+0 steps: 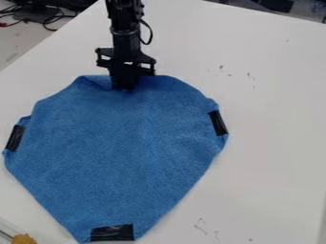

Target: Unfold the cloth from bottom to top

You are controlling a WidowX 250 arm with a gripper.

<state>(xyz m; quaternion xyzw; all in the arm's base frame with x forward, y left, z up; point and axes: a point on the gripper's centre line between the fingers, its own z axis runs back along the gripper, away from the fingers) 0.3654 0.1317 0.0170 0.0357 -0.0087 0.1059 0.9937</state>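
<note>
A blue, soft-textured fabric cloth (121, 152) lies mostly spread out on the white table (274, 143), towards the left of the view. It tapers to a blunt corner at the bottom, where a black tape strip (112, 232) sits. Two more such strips mark its left (15, 138) and right (218, 123) corners. Its top edge is rounded and uneven, dipping and creased near the middle.

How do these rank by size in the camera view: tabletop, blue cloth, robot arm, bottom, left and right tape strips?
1. Tabletop
2. Blue cloth
3. Robot arm
4. Bottom tape strip
5. Left tape strip and right tape strip: too alike to rank
</note>
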